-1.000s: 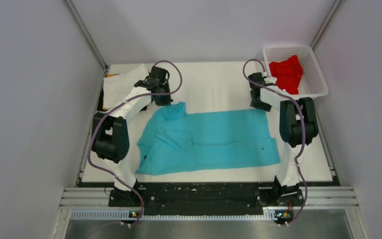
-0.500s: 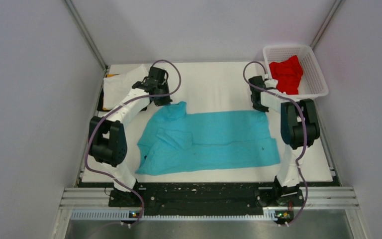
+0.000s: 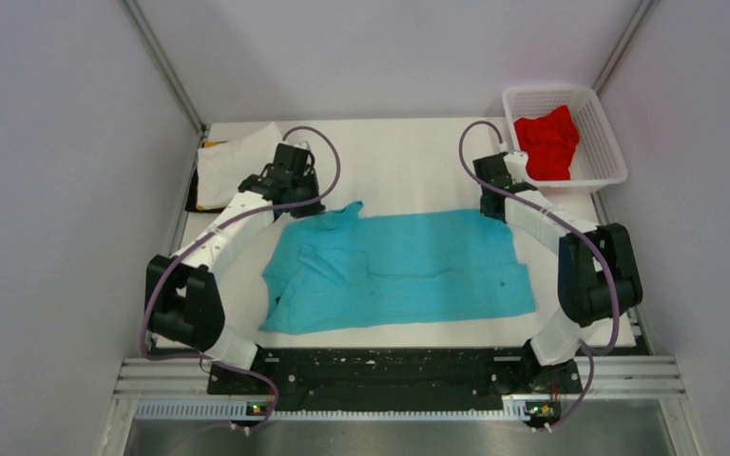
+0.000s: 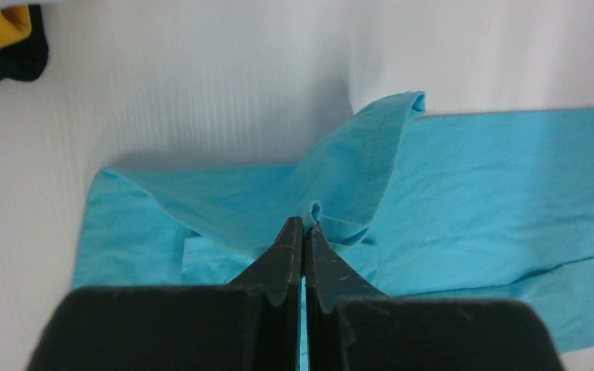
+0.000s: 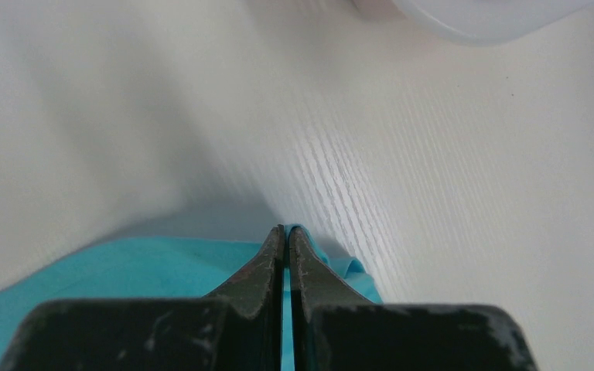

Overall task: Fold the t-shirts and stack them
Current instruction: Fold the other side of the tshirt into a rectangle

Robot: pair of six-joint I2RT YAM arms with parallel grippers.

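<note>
Shirt (image 3: 409, 271) (turq.) edge hidden where left gripper (image 4: 303, 226) & right gripper (image 5: 285, 230) pinch.

Changes over the last second:
- Your left arm (image 3: 211, 249): elbow swung outward, toward the near left.
- Your right arm (image 3: 585, 275): elbow swung out to the right and nearer.
- Left gripper (image 4: 303, 232) and right gripper (image 5: 285, 236): each slightly nearer.
- Blue shirt (image 3: 409, 271): far left flap drawn slightly rightward.

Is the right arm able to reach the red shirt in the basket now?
Probably not yet: its jaws are shut on the turquoise shirt. The open basket is close, so once freed, likely yes.
</note>
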